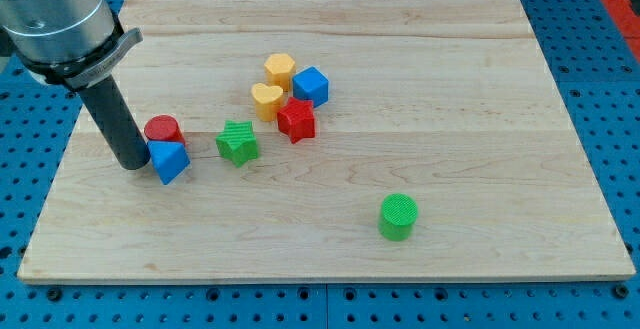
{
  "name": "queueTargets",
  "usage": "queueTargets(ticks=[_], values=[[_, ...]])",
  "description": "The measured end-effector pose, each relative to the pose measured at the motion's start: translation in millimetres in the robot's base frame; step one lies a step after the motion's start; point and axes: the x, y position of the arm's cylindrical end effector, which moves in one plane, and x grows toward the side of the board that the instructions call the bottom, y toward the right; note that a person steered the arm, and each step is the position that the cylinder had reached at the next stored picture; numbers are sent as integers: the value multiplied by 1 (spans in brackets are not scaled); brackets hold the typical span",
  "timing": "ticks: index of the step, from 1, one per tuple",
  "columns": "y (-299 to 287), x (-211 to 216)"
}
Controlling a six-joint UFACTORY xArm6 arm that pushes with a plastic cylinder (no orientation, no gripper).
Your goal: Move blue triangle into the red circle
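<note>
The blue triangle (169, 159) lies on the wooden board (480, 109) at the view's left, touching the red circle (162, 129) just above it. My tip (132, 164) stands at the triangle's left side, touching or almost touching it, and just below-left of the red circle.
A green star (238, 142) lies right of the triangle. Further up and right sit a red star (296, 120), a yellow heart (266, 100), a yellow hexagon (280, 69) and a blue cube (311, 86). A green cylinder (398, 216) stands at the lower right.
</note>
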Motion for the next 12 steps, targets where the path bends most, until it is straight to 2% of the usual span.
queueTargets(ticks=[2,4,5,7,8,9,10,11,12], values=[[14,-10],[27,-54],[37,-53],[14,-53],[-32,-23],[-51,29],[-3,44],[32,37],[39,15]])
